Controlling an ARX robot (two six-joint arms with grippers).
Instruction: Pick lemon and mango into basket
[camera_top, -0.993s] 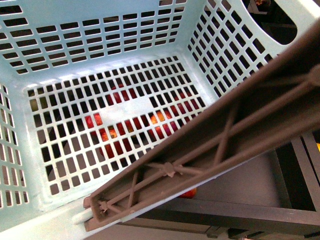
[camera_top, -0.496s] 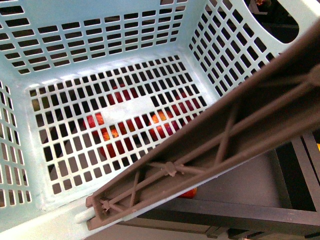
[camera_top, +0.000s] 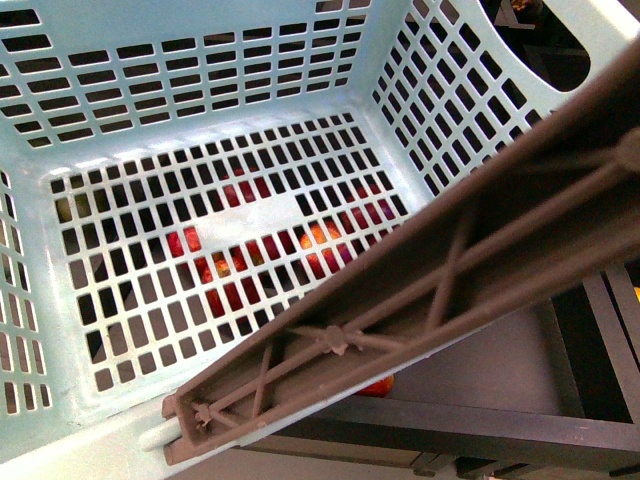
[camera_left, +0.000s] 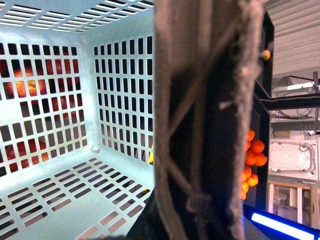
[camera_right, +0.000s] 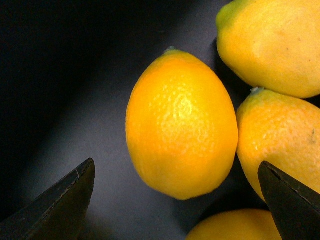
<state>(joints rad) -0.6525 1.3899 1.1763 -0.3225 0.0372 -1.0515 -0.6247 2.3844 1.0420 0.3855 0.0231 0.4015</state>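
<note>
The turquoise slotted basket (camera_top: 200, 60) fills the front view, lifted close to the camera and empty inside. Its brown ribbed handle (camera_top: 450, 270) crosses the lower right. In the left wrist view the handle (camera_left: 210, 115) runs straight through the middle, and my left gripper (camera_left: 192, 227) is shut on it, its jaws lost in blur. In the right wrist view a yellow oval lemon (camera_right: 181, 125) lies on a dark bin floor. My right gripper (camera_right: 176, 172) is open just above it, one black fingertip (camera_right: 65, 200) on each side. The mango does not show.
Three more yellow fruits crowd the lemon, the nearest (camera_right: 280, 140) touching it. Red and orange fruits (camera_top: 225, 265) show through the basket's base slots. A dark shelf frame (camera_top: 500, 420) lies below the handle. Orange tangerines (camera_left: 252, 155) and a white appliance (camera_left: 295, 160) sit beyond it.
In the front view the basket has shifted slightly, its handle end a little further left and lower. Nothing has been added to it.
</note>
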